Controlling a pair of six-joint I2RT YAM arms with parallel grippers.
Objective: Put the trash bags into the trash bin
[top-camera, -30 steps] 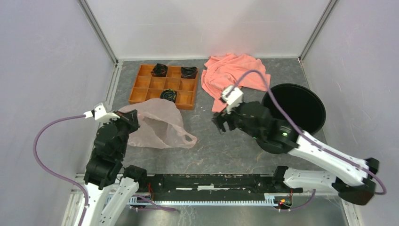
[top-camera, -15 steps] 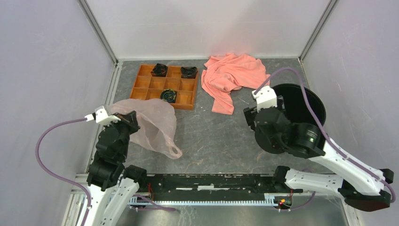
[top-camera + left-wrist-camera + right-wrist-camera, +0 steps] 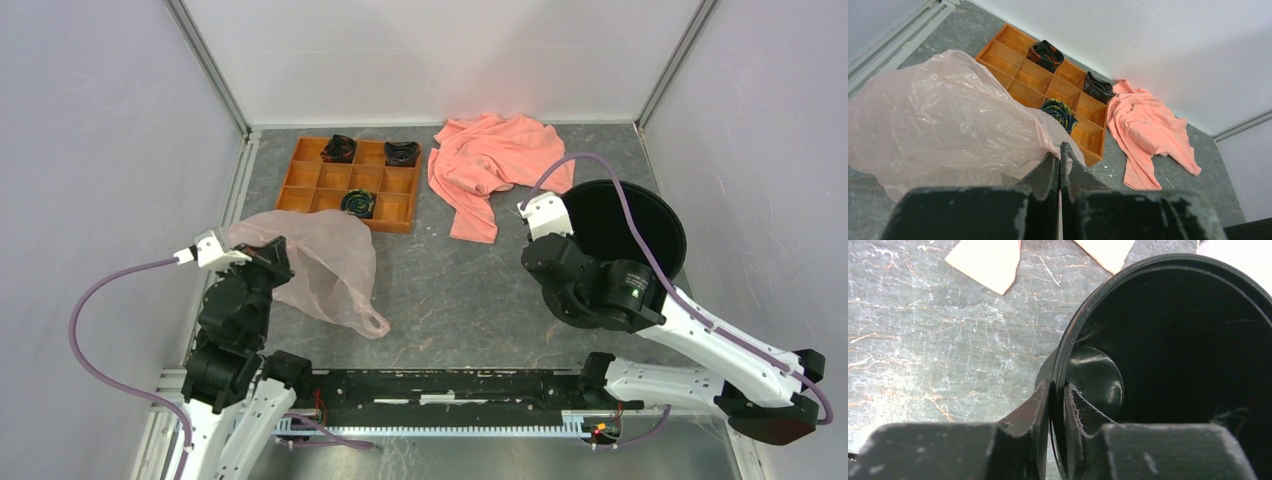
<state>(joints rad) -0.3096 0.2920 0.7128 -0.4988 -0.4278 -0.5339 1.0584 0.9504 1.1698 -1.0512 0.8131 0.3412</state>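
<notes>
On the left of the grey stone-patterned table (image 3: 450, 290), the left gripper (image 3: 272, 258) has its two fingers pressed together, pinching a fold of the trash bag (image 3: 325, 262). This bag is thin, translucent pale pink film, heavily wrinkled. It billows outward from the pinched point, and one handle loop rests on the table toward the middle. In the left wrist view the bag (image 3: 938, 120) fills the left half of the picture, with the film drawn into the closed fingertips (image 3: 1052, 167).

Just behind the bag sits an orange compartment tray (image 3: 305, 178). Three of its cells hold small dark objects, two in the back row and one in the front row. A crumpled salmon-orange cloth (image 3: 495, 160) lies beside the tray, toward the back centre.

On the right side stands the round black trash bin (image 3: 680, 240), well apart from the bag, with nothing pink inside it. The right gripper (image 3: 1057, 390) is clamped on the bin's near-left rim, one finger outside the wall and one inside. The bin's mouth seems tipped toward the camera, though the arm hides its base, so the tilt cannot be confirmed. Two corners of the cloth (image 3: 985, 260) show at the top of the right wrist view.
</notes>
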